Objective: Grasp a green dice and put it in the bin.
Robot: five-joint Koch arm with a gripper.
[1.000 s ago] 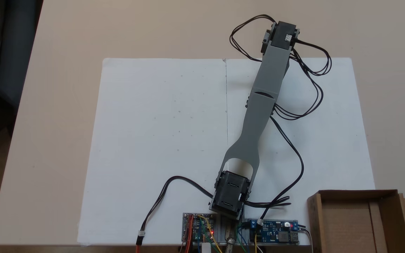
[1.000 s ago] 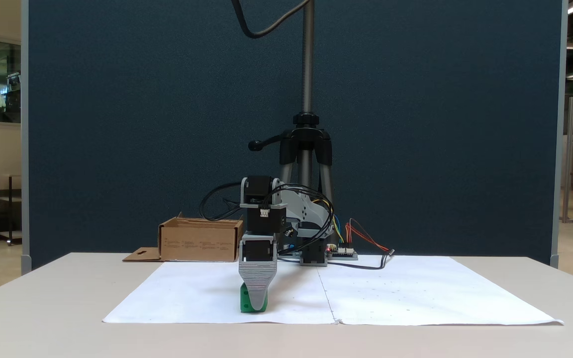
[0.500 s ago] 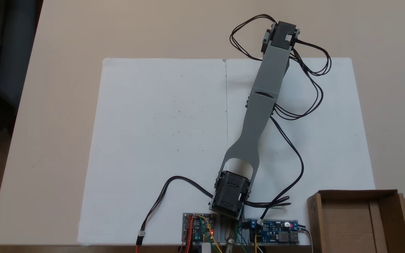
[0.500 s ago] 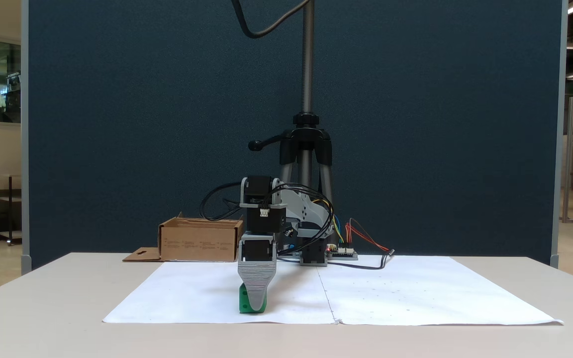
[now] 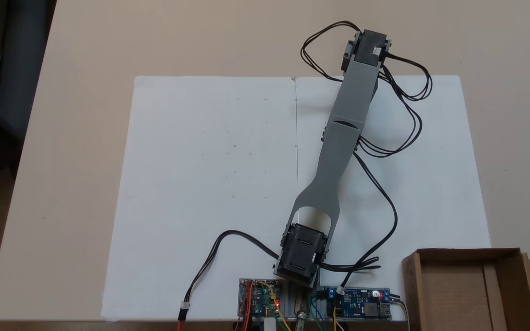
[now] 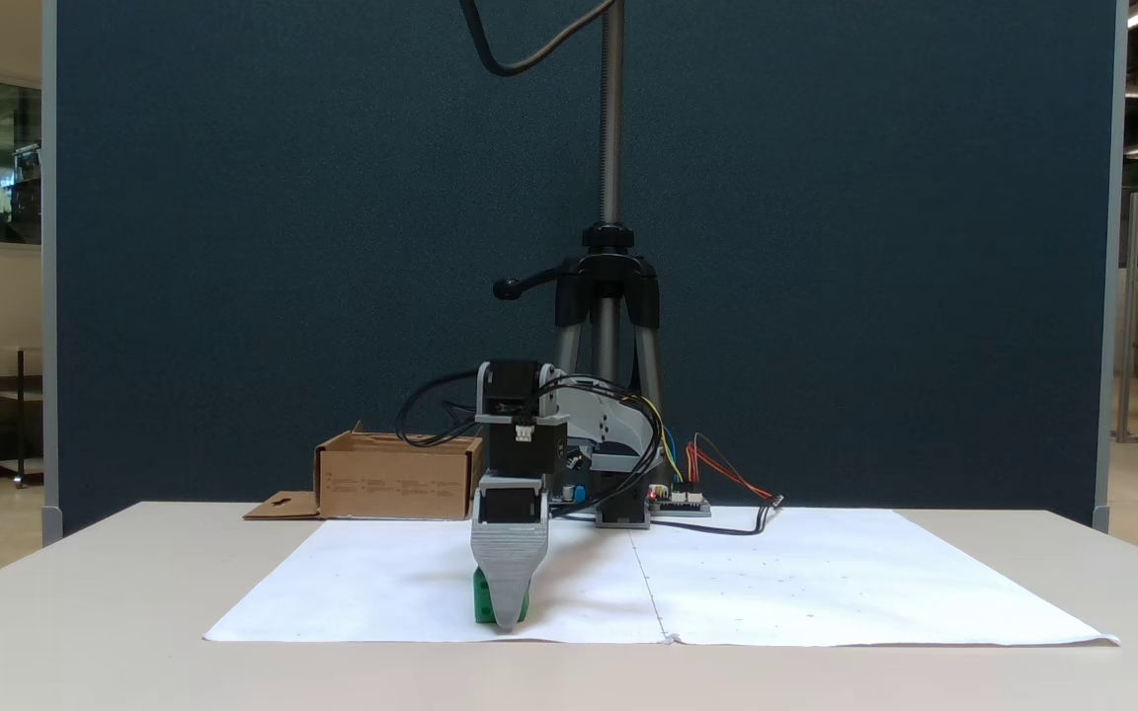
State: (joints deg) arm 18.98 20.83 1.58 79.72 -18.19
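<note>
Fingers (image 6: 507, 617) hide most of green dice (image 6: 480, 602) (table-level view).

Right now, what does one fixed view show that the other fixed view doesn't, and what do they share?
A fixed view gives the green dice on the white paper, the gripper down in front of it, plus a tripod. A fixed view looks down into the bin, its visible floor bare, and on circuit boards by the arm. Both fixed views show arm, bin and paper.
</note>
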